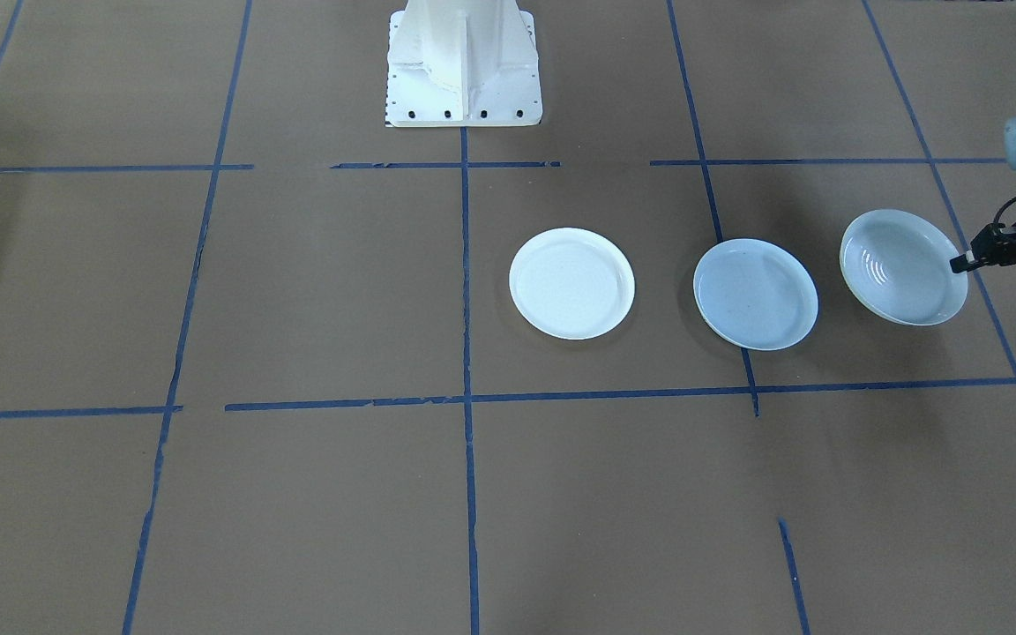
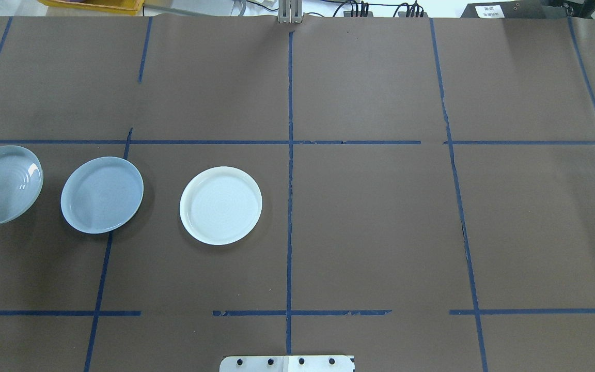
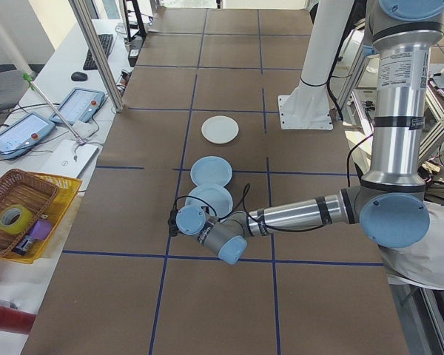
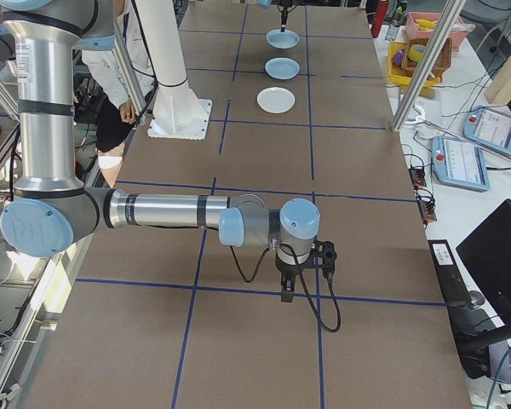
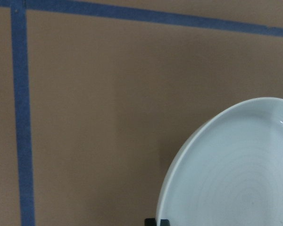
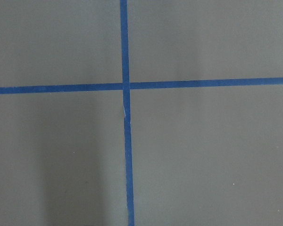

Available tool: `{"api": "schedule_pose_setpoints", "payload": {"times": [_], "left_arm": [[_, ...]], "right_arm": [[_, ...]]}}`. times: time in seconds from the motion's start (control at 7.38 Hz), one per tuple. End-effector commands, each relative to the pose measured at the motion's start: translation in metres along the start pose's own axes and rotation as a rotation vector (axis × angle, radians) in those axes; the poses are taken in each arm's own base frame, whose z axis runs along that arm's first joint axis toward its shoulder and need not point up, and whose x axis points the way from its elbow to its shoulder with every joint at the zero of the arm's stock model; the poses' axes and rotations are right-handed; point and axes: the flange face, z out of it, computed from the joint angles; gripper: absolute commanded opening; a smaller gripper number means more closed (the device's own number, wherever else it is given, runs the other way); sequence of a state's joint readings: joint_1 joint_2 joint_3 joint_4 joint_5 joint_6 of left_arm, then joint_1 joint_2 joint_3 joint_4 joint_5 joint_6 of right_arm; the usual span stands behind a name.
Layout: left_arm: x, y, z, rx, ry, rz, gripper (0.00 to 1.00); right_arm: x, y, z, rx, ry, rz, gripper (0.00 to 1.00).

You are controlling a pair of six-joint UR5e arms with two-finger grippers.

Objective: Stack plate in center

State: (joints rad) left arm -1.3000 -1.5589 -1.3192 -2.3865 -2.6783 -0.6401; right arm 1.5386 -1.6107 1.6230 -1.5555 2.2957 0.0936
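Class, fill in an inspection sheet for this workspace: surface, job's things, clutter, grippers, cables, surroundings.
Surface: brown table with blue tape grid.
Job's things: pale blue-grey plate in the middle of a row, white plate and ring-grooved plate either side, all apart.
Clutter: nothing seen on the table.
Grippers: left gripper at the ring-grooved plate's rim, grip unclear; right gripper far off, state unclear.
Cables: black cable by the right wrist.
Surroundings: side bench with basket and pendants.
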Motion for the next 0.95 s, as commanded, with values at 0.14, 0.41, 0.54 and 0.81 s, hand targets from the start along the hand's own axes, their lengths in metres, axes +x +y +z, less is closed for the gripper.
{"api": "schedule_pose_setpoints", "payload": {"times": [0.14, 0.41, 0.54, 0.81], "left_arm": [[0.084, -0.002, 0.017, 0.065, -0.042, -0.161, 0.0], [0.125, 0.015, 0.067, 0.037, -0.042, -0.191, 0.0], [0.144, 0.02, 0.084, 0.013, -0.02, -0.214, 0.0], [0.167, 0.014, 0.1, 0.009, -0.016, -0.213, 0.0]], "right_arm": [[0.0, 0.0, 0.0, 0.0, 0.001, -0.002, 1.0], [0.0, 0.0, 0.0, 0.0, 0.001, 0.0, 1.0], [0.0, 0.0, 0.0, 0.0, 0.001, 0.0, 1.0], [0.0, 0.0, 0.0, 0.0, -0.001, 0.0, 1.0]]}}
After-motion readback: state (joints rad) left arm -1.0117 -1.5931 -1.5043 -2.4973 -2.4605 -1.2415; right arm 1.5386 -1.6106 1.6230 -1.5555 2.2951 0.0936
